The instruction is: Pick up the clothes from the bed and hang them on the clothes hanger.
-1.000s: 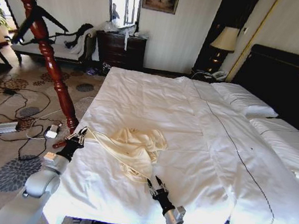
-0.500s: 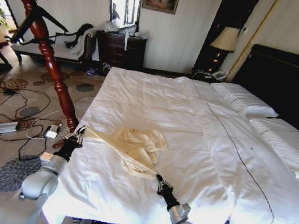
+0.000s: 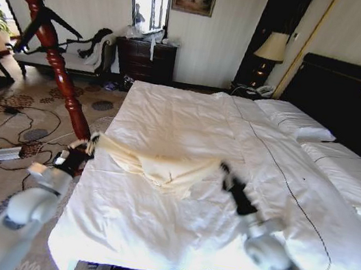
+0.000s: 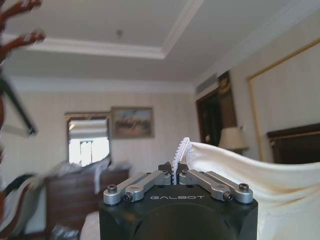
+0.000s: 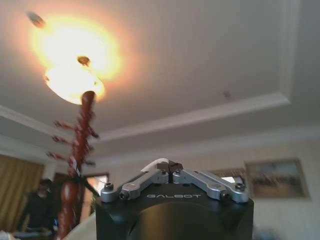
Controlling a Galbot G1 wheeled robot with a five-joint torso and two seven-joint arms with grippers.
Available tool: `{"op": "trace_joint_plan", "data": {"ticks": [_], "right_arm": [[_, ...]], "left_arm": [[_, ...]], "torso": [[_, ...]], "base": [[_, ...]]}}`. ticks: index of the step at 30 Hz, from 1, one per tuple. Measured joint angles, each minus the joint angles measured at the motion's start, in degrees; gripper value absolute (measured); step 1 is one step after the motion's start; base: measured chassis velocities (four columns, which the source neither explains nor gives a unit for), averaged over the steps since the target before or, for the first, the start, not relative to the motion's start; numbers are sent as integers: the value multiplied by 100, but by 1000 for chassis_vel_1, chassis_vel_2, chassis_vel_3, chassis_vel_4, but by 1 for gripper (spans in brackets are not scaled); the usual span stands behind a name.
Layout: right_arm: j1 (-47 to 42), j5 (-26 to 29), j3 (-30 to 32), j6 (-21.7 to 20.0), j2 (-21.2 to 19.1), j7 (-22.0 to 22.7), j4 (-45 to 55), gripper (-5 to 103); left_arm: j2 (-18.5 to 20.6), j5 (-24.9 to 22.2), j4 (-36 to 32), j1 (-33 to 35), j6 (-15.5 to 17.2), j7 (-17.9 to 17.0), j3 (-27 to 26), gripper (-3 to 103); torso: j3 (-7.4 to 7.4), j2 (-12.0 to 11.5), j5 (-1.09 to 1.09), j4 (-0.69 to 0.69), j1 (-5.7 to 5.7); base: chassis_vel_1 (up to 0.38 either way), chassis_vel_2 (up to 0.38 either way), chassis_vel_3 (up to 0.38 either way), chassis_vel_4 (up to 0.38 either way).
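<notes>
Both grippers clamp the clothes and hold them stretched above the bed.

In the lower left of the head view we see the left gripper (image 3: pixel 82 150) at the near left corner of the bed (image 3: pixel 163 236), its jaws pinched fully together on one end of the clothes (image 3: pixel 161 168); the left wrist view confirms the closed jaws with cream cloth (image 4: pixel 240 172) fanning out from them. Right of centre, the right gripper (image 3: pixel 227 177) is closed on the opposite end; in the right wrist view its jaws (image 5: pixel 170 166) meet on a pale edge of cloth. Between the two, the garment hangs as a sagging band over the white bedding. Farther back, in the upper left, we see a red wooden post (image 3: pixel 44 36) standing on the carpet beside the bed.
</notes>
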Motion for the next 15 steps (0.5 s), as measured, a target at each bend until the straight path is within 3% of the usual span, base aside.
{"op": "trace_joint_plan", "data": {"ticks": [1,2,5,7,9,13,15], "right_arm": [[289,444,443,-120,-317,71,344,0],[289,444,443,-120,-317,71,344,0],[1101,1507,1172,-396,-876,341,790,0],[1197,1622,1224,-425,-927,372,810,0],[1819,2161,1361,-609,-1167,511,807,0],[2058,2271,1206,-806,-1250,584,635,0],[1744,1960,898,-951,-1175,579,410,0]], "left_arm": [[268,-300,-222,-87,56,-3,-198,2],[268,-300,-222,-87,56,-3,-198,2],[610,-928,-577,-336,256,-47,-619,2],[624,-970,-600,-353,271,-53,-650,2],[643,-1162,-698,-416,363,-77,-797,2],[442,-945,-623,-300,359,-72,-676,2],[115,-473,-408,-166,268,-32,-373,2]], "torso": [[-1,0,2,-1,0],[-1,0,2,-1,0],[-1,0,2,-2,0],[-1,1,1,-1,-1],[-1,1,3,-1,-1],[-1,0,1,0,-1],[-1,0,2,1,-1]], "base": [[0,0,0,0],[0,0,0,0],[0,0,0,0],[0,0,0,0],[0,0,0,0],[0,0,0,0],[0,0,0,0]]}}
